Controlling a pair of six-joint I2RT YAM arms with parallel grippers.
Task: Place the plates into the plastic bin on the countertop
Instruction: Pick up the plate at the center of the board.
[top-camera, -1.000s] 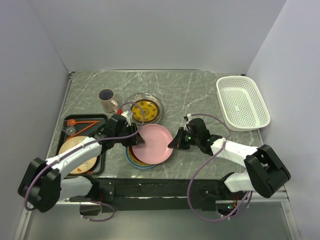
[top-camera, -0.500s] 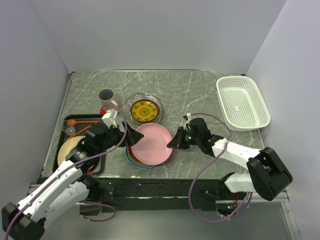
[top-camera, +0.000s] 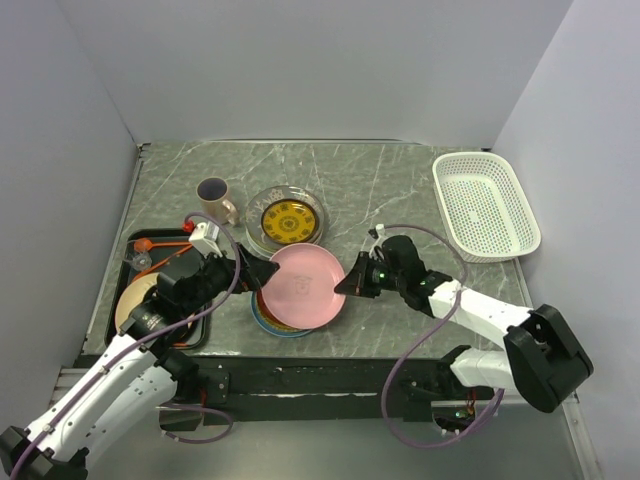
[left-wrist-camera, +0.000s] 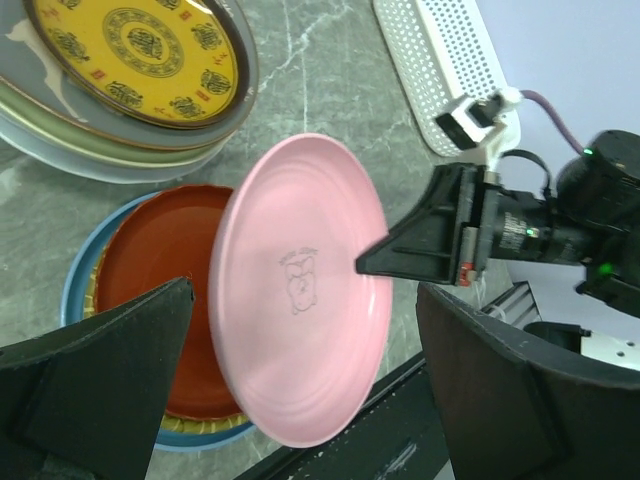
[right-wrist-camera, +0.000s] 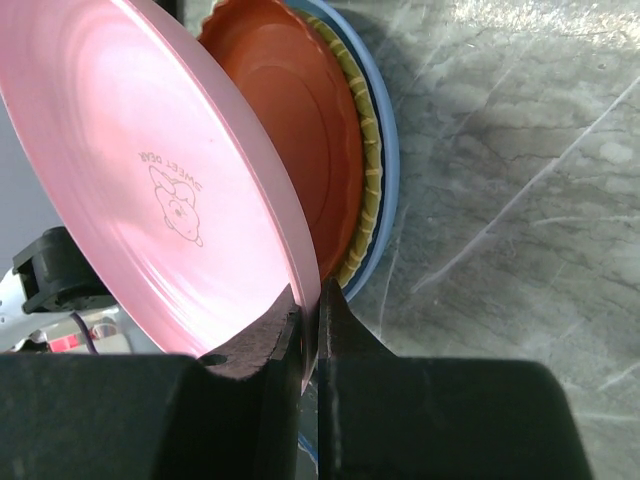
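Note:
The pink plate is tilted up on edge above a stack with a red plate on yellow and blue ones. My right gripper is shut on the pink plate's right rim, and the right wrist view shows the fingers pinching it. My left gripper is open and empty just left of the plate; in the left wrist view its jaws stand wide apart around the plate without touching it. The white plastic bin sits empty at the far right of the countertop.
A yellow-patterned plate on a grey one with a white pattern lies behind the stack. A beige mug stands at the back left. A black tray on the left holds a beige plate and orange utensils.
My left gripper has let go of the pink plate's left edge and drawn back to the left. My right gripper has kept hold of the plate, which stays tilted.

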